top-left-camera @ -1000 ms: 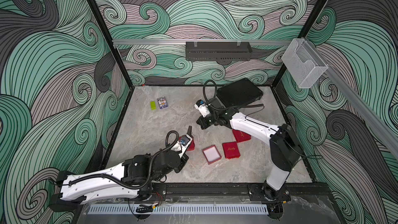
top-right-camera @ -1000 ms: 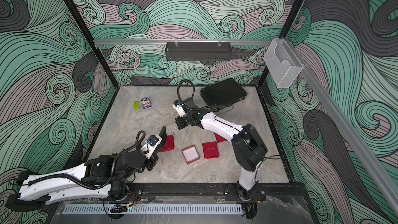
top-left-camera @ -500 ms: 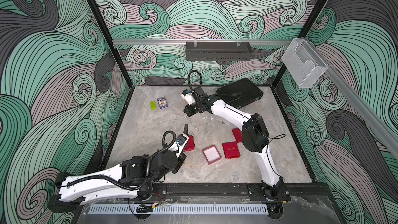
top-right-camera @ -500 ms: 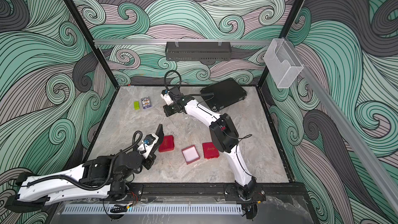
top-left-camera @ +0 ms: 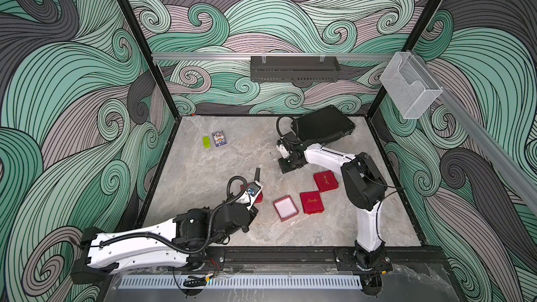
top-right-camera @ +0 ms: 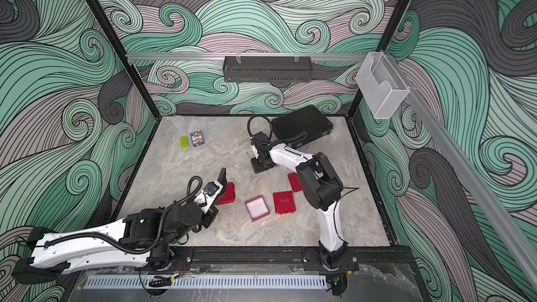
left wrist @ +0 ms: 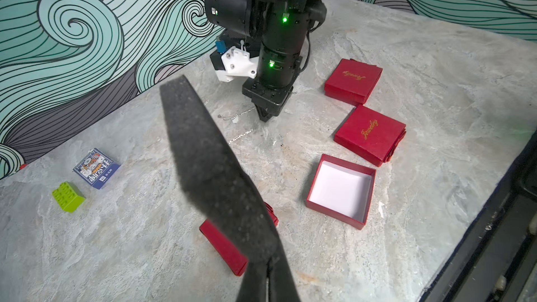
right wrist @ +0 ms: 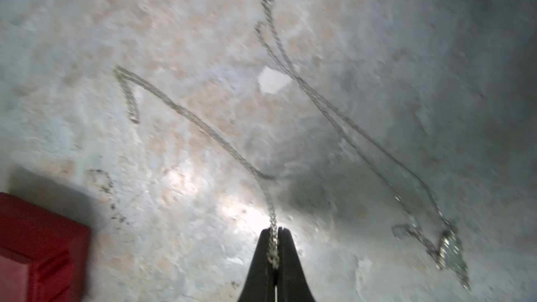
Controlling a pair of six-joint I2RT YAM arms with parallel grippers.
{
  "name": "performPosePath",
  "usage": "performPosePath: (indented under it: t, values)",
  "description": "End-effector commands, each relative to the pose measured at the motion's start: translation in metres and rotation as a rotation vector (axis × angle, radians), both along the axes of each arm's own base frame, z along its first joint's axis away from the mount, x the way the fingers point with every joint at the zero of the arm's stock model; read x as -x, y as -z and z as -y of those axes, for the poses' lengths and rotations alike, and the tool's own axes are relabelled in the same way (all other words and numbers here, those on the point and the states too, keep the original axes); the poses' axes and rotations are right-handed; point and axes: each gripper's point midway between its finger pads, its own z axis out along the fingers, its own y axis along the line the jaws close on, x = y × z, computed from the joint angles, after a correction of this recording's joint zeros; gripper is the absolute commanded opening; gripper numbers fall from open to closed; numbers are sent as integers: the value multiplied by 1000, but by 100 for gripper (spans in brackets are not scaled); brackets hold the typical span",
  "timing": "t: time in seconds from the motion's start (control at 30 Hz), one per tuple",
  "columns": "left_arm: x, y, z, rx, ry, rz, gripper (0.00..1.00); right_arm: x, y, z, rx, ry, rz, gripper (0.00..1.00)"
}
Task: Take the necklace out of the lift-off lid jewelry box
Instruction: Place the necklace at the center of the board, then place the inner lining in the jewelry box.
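The necklace (right wrist: 203,129) is a thin silver chain trailing over the marble table, its pendant (right wrist: 450,245) off to one side. My right gripper (right wrist: 274,239) is shut on one end of the chain and stands tip-down over the table's middle (top-left-camera: 286,167). The necklace (left wrist: 235,116) also shows in the left wrist view beside the right gripper (left wrist: 265,117). The open red jewelry box (top-left-camera: 285,208) shows a bare white inside, with a red lid (top-left-camera: 311,202) next to it. My left gripper (left wrist: 268,268) is shut on a black foam pad (left wrist: 209,152), above another red box (top-left-camera: 257,197).
A third red box (top-left-camera: 325,181) lies near the right arm. A green brick (top-left-camera: 206,142) and a card pack (top-left-camera: 218,138) sit at the back left. A black case (top-left-camera: 322,124) lies at the back right.
My right arm swung toward the back left, then came back toward the table's middle, dragging the chain. The left arm with the foam pad has barely moved.
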Motion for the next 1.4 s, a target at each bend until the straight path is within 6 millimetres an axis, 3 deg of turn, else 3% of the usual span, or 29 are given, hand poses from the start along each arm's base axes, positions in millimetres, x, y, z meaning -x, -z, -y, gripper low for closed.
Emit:
performPosePath:
  t: [0.0, 0.1, 0.2, 0.37, 0.43, 0.57, 0.7, 0.8, 0.9, 1.07, 1.27, 1.37]
  values:
    - [-4, -20, 11, 60, -2, 11, 0, -2, -19, 19, 49, 53, 52, 0]
    - [-6, -22, 18, 85, 0, -16, 0, 4, -18, 37, 97, 91, 33, 9]
    - [-10, -20, 25, 119, 7, -56, 0, 11, -22, 49, 107, 115, 17, 30]
    - [-17, -21, 34, 253, 73, -166, 0, 26, -40, 57, 64, 120, 5, 60]
    - [-18, -26, 37, 306, 120, -193, 0, 35, -50, 54, -2, 109, -14, 67]
    - [-18, -38, 41, 372, 197, -223, 0, 65, -90, 20, -332, -7, -77, 68]
    - [-15, -51, 49, 472, 299, -279, 0, 101, -159, -12, -695, -172, -54, 70]
    - [-6, -63, 58, 552, 420, -312, 0, 123, -206, -22, -892, -281, -2, 78]
    - [3, -73, 65, 592, 515, -332, 0, 143, -239, -22, -1007, -364, 42, 83]
    - [18, -83, 74, 598, 652, -392, 0, 161, -267, -21, -1094, -442, 68, 82]
    - [21, -87, 80, 607, 711, -392, 0, 172, -271, -22, -1138, -489, 17, 71]
    - [19, -88, 78, 610, 699, -368, 0, 176, -268, -20, -1137, -489, 5, 70]
